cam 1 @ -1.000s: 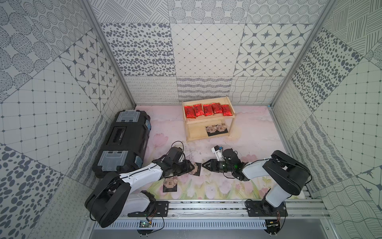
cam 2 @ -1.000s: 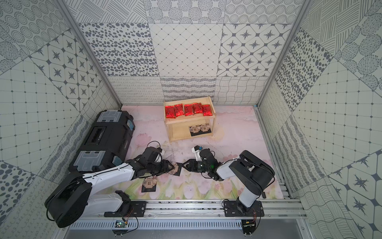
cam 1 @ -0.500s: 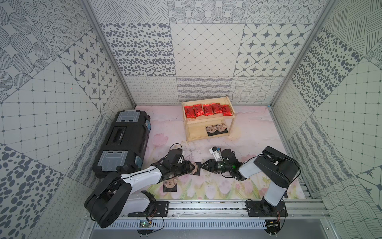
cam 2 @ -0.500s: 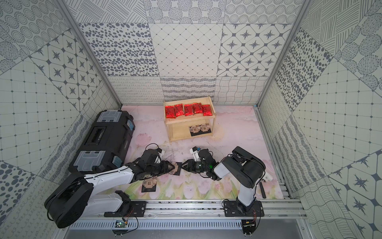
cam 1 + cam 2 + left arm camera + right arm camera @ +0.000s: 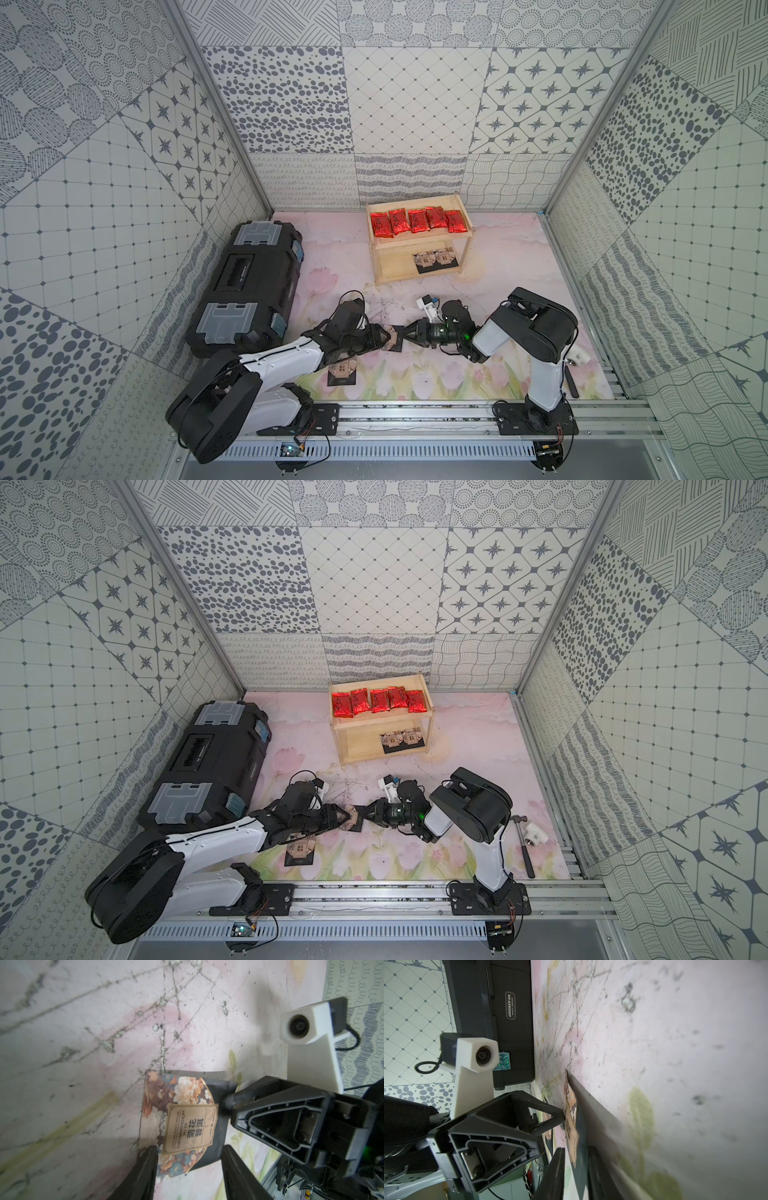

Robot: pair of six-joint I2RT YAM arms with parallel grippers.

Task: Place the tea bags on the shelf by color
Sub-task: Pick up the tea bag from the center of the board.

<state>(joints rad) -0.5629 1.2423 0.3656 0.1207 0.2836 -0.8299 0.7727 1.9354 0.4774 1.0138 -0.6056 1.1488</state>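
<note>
A black floral tea bag (image 5: 182,1118) hangs tilted just above the mat, seen in both top views (image 5: 392,337) (image 5: 351,814). My left gripper (image 5: 187,1149) holds it across its width. My right gripper (image 5: 576,1148) faces it from the other side with its jaws around the bag's far edge. A slim gap still shows beside one finger. Another black tea bag (image 5: 343,368) lies flat on the mat under my left arm. The wooden shelf (image 5: 384,266) holds several red tea bags (image 5: 417,220) on its top tier and black ones (image 5: 436,259) on its lower tier.
A large black toolbox (image 5: 249,286) lies along the left side, close to my left arm. A hammer (image 5: 524,845) and a small white object (image 5: 536,836) rest at the mat's right front. The metal rail (image 5: 415,415) runs along the front edge.
My right gripper has slid left up to the held tea bag and its jaws have narrowed around the bag's edge. The right arm's elbow swung left. My left gripper has barely moved.
</note>
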